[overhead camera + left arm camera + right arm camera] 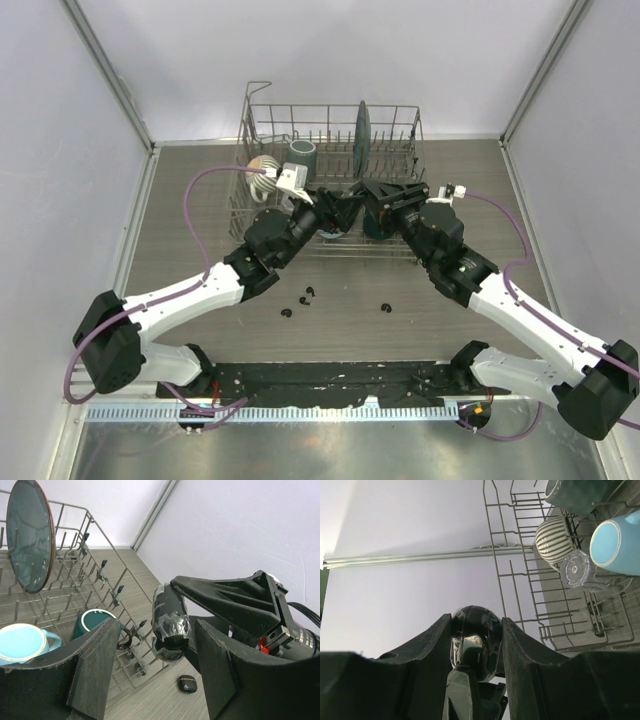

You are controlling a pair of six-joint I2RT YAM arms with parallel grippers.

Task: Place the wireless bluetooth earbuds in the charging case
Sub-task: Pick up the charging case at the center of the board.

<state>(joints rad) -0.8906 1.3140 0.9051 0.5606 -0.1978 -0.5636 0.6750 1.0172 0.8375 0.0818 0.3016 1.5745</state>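
Bolted at the near edge of the desk (180,230), the left arm (180,295) and the right arm (530,315) reach inward and away until their tips meet over the middle. Just beyond the bases, the four wireless bluetooth earbuds (301,300) lie loose on the bare desk. Three form a small cluster a little left of centre, and the fourth sits apart to their right. None is touched by either arm. Farther on, the right end effector (476,620) is clamped on a glossy black, rounded charging case (475,637), which is pinched between its two fingers and lifted clear of the desk. The left end effector (156,627) faces it with its fingers spread to either side of the case. A gap shows on each side, so it grips nothing. Below the case, in the left wrist view, a small black pod (187,683) with a thin gold line rests on the desk just beside the near edge of the dish rack (255,110). That wire rack fills the middle of the far edge of the desk. Its near side holds a light blue mug (20,642) and a dark teal mug (95,622). A striped cup (554,540) and a clear glass (577,570) are beside them. A dark plate (362,135) stands upright on edge toward the rack's far side.
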